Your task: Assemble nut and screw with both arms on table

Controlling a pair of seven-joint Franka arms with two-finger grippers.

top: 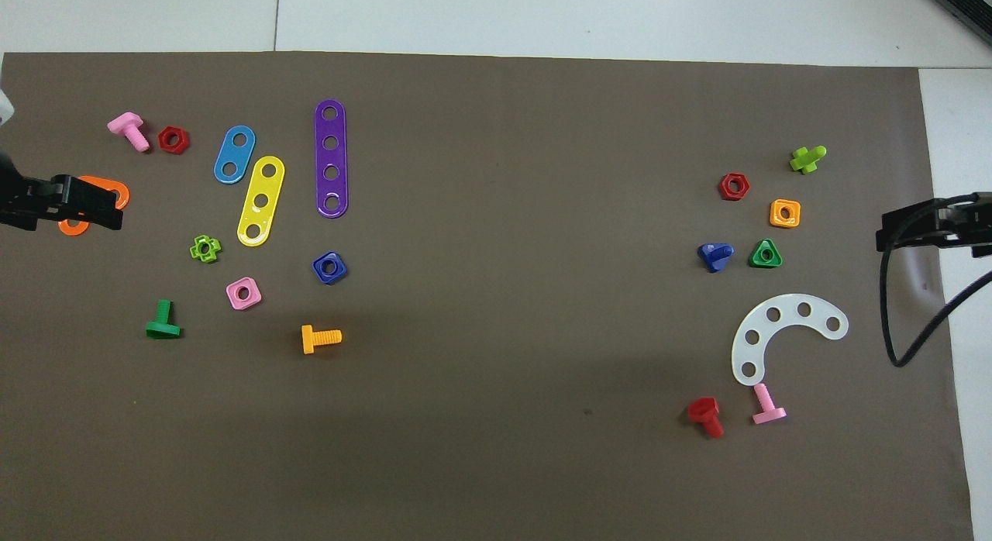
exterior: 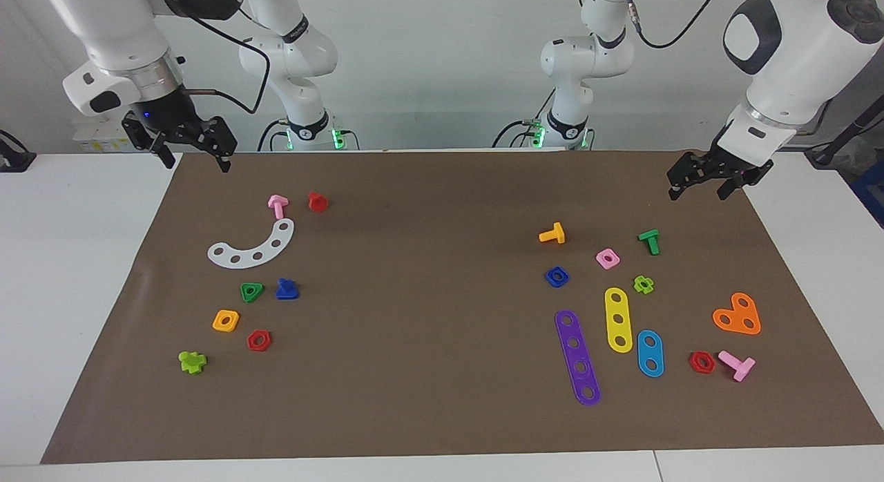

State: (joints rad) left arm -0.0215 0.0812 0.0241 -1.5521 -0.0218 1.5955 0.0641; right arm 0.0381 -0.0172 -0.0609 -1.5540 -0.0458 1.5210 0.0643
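Note:
The dark blue nut (exterior: 556, 277) (top: 329, 268) lies flat on the brown mat (exterior: 428, 309) toward the left arm's end of the white table (exterior: 76, 261). The dark blue screw (exterior: 286, 289) (top: 714, 255) lies toward the right arm's end, beside a green triangular nut (exterior: 251, 292). My left gripper (exterior: 697, 192) (top: 93, 208) hangs open and empty over the mat's edge. In the overhead view it covers part of an orange heart plate (top: 116, 192). My right gripper (exterior: 197, 164) (top: 907, 231) hangs open and empty over the mat's edge at its own end.
Near the nut lie an orange bolt (exterior: 552, 234), a pink nut (exterior: 608, 258), and purple (exterior: 578, 358), yellow (exterior: 618, 320) and light blue (exterior: 650, 353) plates. Near the screw lie a white curved plate (exterior: 252, 247), an orange nut (exterior: 226, 320) and a red nut (exterior: 259, 340).

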